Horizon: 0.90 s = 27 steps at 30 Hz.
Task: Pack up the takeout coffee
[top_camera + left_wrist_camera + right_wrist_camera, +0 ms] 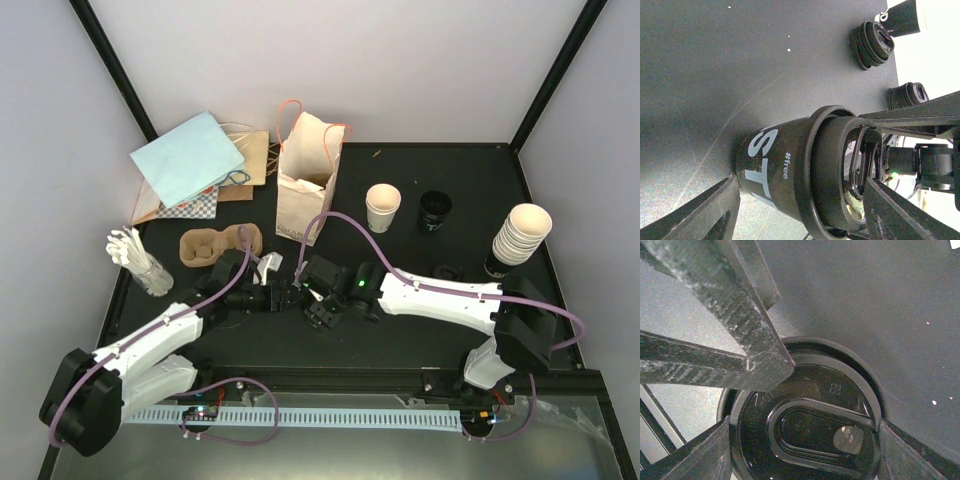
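**Ana:** Where is the coffee?

**Ben:** The black paper cup (pixel 775 170) with white letters is held up above the black table (pixel 715 75), right between the two grippers.

**Ana:** Does the right gripper (pixel 805 432) have it?

**Ben:** Yes. Its fingers (pixel 695 455) sit tight on both sides of the round black plastic lid (pixel 840 385), so it holds the cup by the top.

**Ana:** And the left gripper (pixel 802 185)?

**Ben:** It is open wide. One finger is down by the bottom of the cup and one is up over the lid. I cannot tell if they touch it.

**Ana:** What does the cup look like?

**Ben:** It is dark and wider at the top, with a big "ST" and a small "#free". The lid is shiny, with a long bump in the middle.

**Ana:** What does only the top camera show?

**Ben:** It shows the cream paper bag with orange handles (pixel 305 185) behind the grippers, and the brown pulp tray (pixel 215 245) near the left arm. The cup is mostly hidden there. Only the left wrist camera shows the letters.
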Motion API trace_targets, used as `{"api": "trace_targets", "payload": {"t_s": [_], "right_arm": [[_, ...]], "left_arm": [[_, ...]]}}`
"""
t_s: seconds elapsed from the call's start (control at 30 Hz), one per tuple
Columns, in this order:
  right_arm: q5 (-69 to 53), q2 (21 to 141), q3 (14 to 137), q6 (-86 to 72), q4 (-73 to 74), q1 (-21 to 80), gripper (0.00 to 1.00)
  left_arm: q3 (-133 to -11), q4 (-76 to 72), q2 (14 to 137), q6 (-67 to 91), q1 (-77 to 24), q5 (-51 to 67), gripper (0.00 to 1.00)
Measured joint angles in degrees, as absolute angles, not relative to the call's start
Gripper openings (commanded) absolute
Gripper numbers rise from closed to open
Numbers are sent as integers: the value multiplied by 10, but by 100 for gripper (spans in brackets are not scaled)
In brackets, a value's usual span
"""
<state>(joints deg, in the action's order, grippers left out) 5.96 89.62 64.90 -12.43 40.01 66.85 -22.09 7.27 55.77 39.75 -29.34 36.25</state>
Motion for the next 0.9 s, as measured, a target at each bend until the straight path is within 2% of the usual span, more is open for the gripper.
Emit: {"api": "trace_targets", "payload": {"t_s": [0.33,0.9], "right_arm": [[60,895,648,-128,399,668,72],[70,890,643,-146,394,670,76]], "left_arm": [[-221,84,523,385,-293,366,81],[-258,153,465,337,-293,362,85]]}}
